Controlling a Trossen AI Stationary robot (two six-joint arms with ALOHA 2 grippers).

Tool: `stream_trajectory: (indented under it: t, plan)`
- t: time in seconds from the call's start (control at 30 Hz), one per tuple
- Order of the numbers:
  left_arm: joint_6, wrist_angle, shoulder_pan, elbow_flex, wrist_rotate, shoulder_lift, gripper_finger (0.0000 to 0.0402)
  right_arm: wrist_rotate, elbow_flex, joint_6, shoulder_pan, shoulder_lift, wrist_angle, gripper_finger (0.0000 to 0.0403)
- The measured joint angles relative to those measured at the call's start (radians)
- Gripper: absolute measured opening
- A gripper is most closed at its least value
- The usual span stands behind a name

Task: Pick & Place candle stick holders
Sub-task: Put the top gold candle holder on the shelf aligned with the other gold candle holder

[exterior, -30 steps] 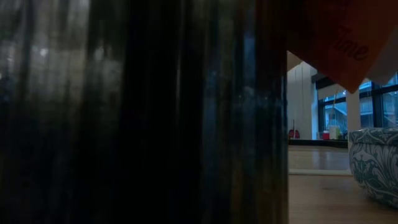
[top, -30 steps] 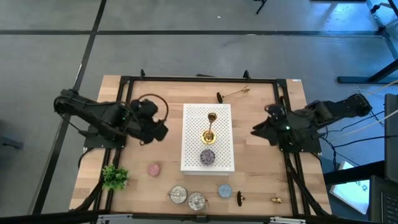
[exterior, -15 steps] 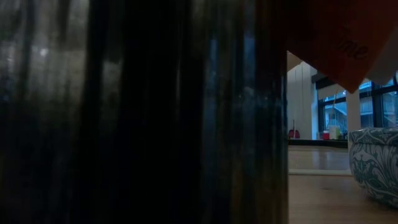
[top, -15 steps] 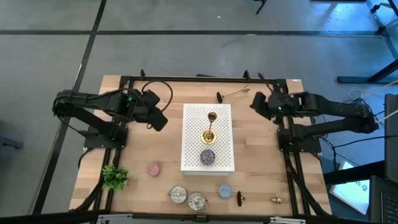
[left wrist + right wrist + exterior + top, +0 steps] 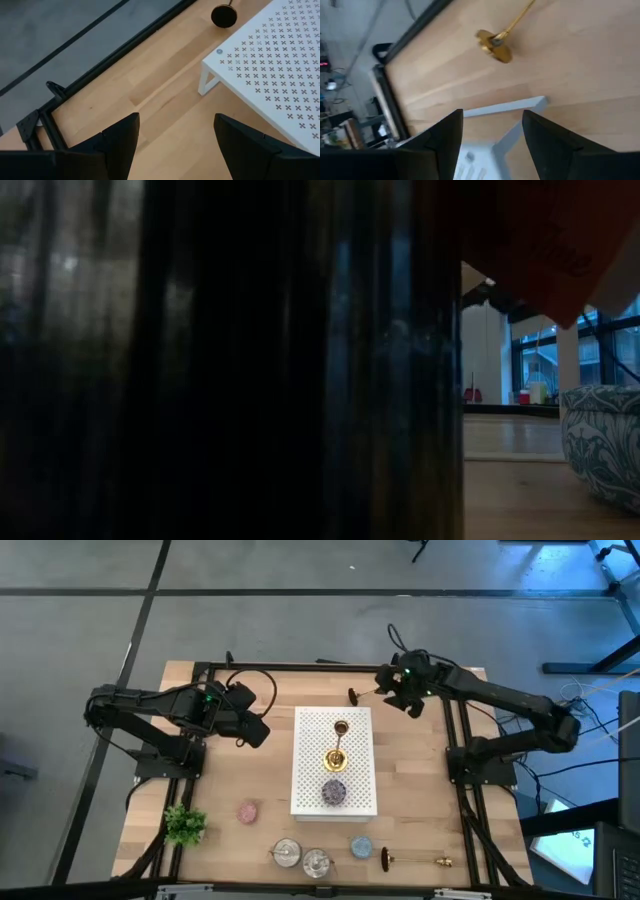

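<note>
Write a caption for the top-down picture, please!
Right gripper reaches over a lying candlestick while another stands on the white stand.

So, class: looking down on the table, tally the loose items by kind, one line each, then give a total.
Gold candle stick holders: 3, one standing on the white stand, one lying at the far edge, one lying at the near edge
Flat discs: 3, pink, purple, blue
Glass pots: 2
Green plant: 1
Total: 9

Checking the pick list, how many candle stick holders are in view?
3: one upright on the white tray, one lying at the far edge by the right gripper, one lying at the near edge.
</note>
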Motion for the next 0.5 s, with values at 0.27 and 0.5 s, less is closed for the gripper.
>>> stream_trajectory:
  t: [0.27, 0.5]
  plan:
    - [-0.039, 0.000, -0.056, 0.000, -0.006, 0.000, 0.0253, -0.081, 0.000, 0.016, -0.093, 0.127, 0.001, 0.0209]
    - [-0.048, 0.003, -0.076, 0.000, -0.018, 0.000, 0.0253, -0.034, 0.000, 0.136, -0.130, 0.193, 0.008, 0.0209]
